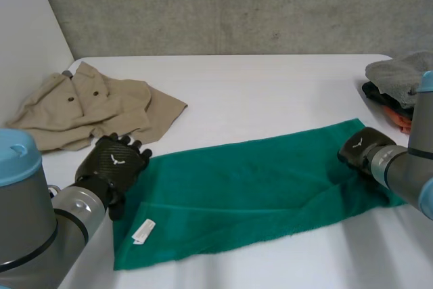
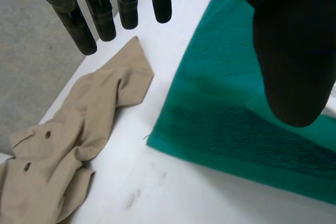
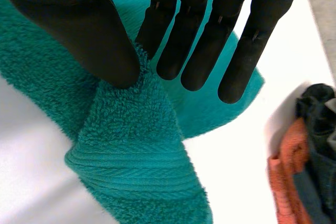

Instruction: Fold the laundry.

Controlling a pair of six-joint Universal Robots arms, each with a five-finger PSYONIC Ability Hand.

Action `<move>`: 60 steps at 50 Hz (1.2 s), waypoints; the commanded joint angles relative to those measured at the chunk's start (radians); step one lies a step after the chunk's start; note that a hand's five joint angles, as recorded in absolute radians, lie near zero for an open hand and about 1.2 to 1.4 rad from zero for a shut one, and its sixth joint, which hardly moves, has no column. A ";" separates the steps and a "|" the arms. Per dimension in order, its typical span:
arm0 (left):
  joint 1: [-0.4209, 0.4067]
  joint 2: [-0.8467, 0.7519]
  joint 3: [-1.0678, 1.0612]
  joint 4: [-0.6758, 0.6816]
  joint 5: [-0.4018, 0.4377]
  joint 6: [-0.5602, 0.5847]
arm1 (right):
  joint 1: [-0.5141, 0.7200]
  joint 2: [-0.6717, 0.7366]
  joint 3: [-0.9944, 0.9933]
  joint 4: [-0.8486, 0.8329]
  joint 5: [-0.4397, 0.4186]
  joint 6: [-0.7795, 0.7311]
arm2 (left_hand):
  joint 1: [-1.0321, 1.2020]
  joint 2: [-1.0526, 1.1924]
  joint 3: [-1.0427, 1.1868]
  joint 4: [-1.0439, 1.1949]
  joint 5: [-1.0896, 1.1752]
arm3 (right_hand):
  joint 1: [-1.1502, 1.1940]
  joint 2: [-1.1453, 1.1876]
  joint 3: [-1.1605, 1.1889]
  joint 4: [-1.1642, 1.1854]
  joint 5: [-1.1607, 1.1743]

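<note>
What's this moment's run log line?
left robot hand: open at green towel end | right robot hand: pinching opposite end | beige garment: crumpled

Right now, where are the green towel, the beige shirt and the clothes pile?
green towel [image 1: 243, 194]: head view, its flat middle.
beige shirt [image 1: 88, 107]: head view, near its buttons.
clothes pile [image 1: 398, 72]: head view, the grey top piece.

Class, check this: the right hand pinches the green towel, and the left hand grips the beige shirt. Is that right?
No. In the left wrist view the left hand is open, holding nothing; the beige shirt lies untouched. The right hand does pinch the green towel.
</note>
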 commanded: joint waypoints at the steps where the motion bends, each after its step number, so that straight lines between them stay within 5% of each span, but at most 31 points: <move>1: -0.039 -0.005 0.049 -0.070 0.004 -0.075 | -0.002 -0.101 0.027 -0.042 -0.039 0.046 | -0.022 -0.034 -0.034 -0.029 -0.049 | 0.272 0.216 0.208 0.201 0.237; 14: -0.108 -0.098 0.221 -0.101 0.047 -0.302 | 0.027 -0.406 0.021 -0.043 -0.249 0.060 | -0.022 -0.034 -0.034 -0.029 -0.049 | 0.272 0.216 0.208 0.201 0.237; 28: -0.220 -0.338 0.506 -0.266 0.044 -0.520 | 0.045 -0.715 -0.095 -0.054 -0.465 0.336 | -0.022 -0.034 -0.034 -0.029 -0.049 | 0.272 0.216 0.208 0.201 0.237; 30: -0.225 -0.364 0.528 -0.301 0.041 -0.527 | 0.029 -0.727 -0.094 -0.055 -0.473 0.354 | 0.244 0.232 0.232 0.237 0.217 | 0.272 0.216 0.208 0.201 0.237; 32: -0.213 -0.384 0.559 -0.340 0.027 -0.537 | -0.004 -0.721 -0.074 -0.060 -0.485 0.368 | 0.930 0.918 0.918 0.923 0.904 | 0.272 0.216 0.208 0.201 0.237; 34: -0.185 -0.369 0.580 -0.351 -0.019 -0.540 | -0.033 -0.686 -0.036 -0.072 -0.494 0.362 | 1.199 1.187 1.187 1.192 1.172 | 0.272 0.216 0.208 0.201 0.237; 41: -0.092 -0.246 0.631 -0.268 -0.123 -0.512 | -0.053 -0.488 -0.008 -0.103 -0.456 0.278 | 1.200 1.188 1.188 1.193 1.173 | 0.272 0.216 0.208 0.201 0.237; 50: -0.041 -0.172 0.655 -0.173 -0.044 -0.413 | 0.042 -0.261 -0.094 -0.127 -0.307 0.232 | 1.200 1.188 1.188 1.193 1.173 | 0.272 0.216 0.208 0.201 0.237; 60: -0.047 -0.198 0.516 -0.130 -0.042 -0.360 | 0.082 -0.235 -0.014 -0.193 -0.264 0.229 | 1.200 1.188 1.188 1.193 1.173 | 0.272 0.216 0.208 0.201 0.237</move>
